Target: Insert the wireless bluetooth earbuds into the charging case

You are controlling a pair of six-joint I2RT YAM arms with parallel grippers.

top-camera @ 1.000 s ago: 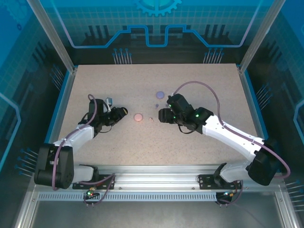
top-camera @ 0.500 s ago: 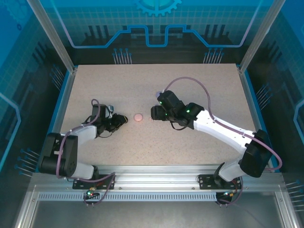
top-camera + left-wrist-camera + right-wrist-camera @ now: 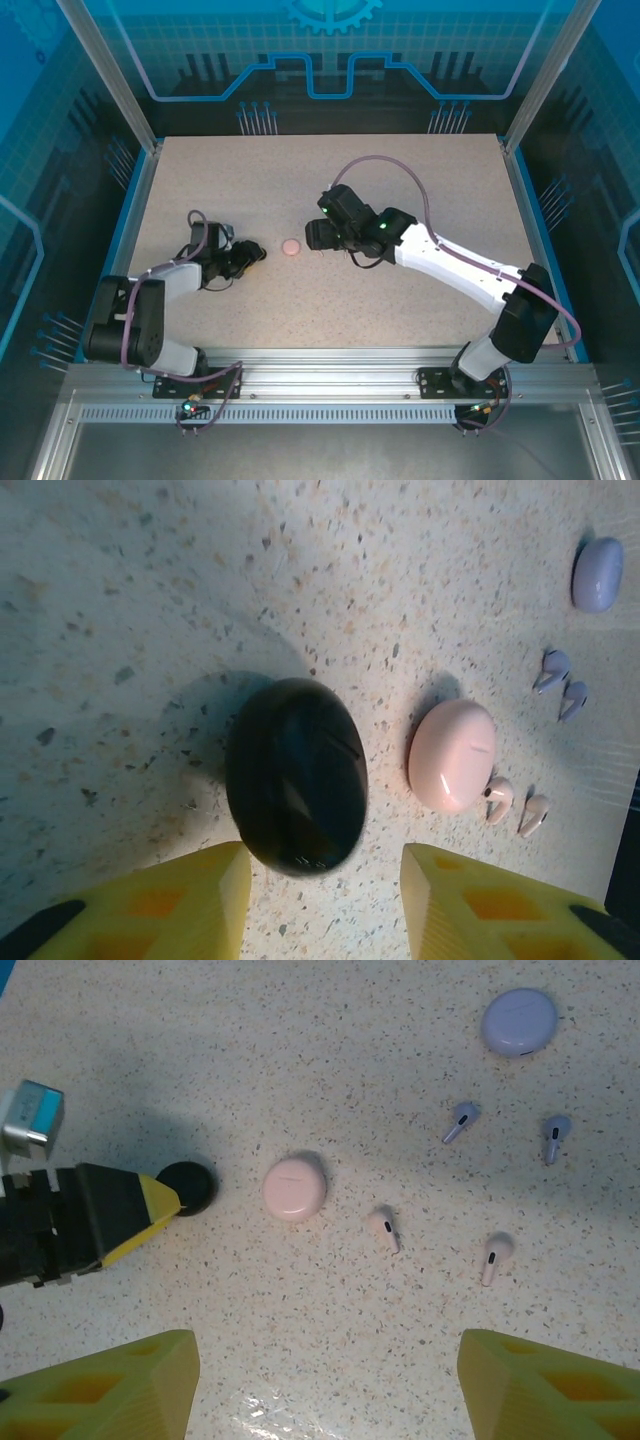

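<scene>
Earbuds (image 3: 384,1230) lie loose mid-table beside the shut pink case (image 3: 294,1188) | your left gripper (image 3: 325,870), fingers apart, straddles the black case (image 3: 297,775), letting it go after setting it down | your right gripper (image 3: 325,1355) hangs spread and empty above them, likely lining up a pick.

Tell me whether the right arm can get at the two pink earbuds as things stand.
Probably yes: the right claw hangs open above the pink earbuds, which lie apart on the table with nothing over them.

You've got a speckled table (image 3: 250,170), gear-print blue panel (image 3: 330,40) behind it, aluminium rail (image 3: 330,380) along its near edge.
</scene>
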